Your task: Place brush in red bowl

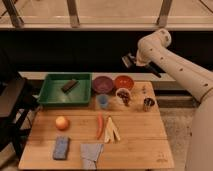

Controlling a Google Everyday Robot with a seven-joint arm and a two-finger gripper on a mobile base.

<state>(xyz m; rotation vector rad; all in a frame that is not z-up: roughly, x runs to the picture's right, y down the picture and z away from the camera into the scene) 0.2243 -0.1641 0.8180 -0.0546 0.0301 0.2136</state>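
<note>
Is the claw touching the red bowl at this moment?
No, the claw hangs in the air higher up than the red bowl, with a clear gap between them.

Wooden table bears green tray, red bowl, carrot, sponge; jaws hover above.

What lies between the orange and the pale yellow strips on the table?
In the camera view, a carrot lies between the orange and the pale strips. The gripper shows higher up, above the red bowl.
</note>
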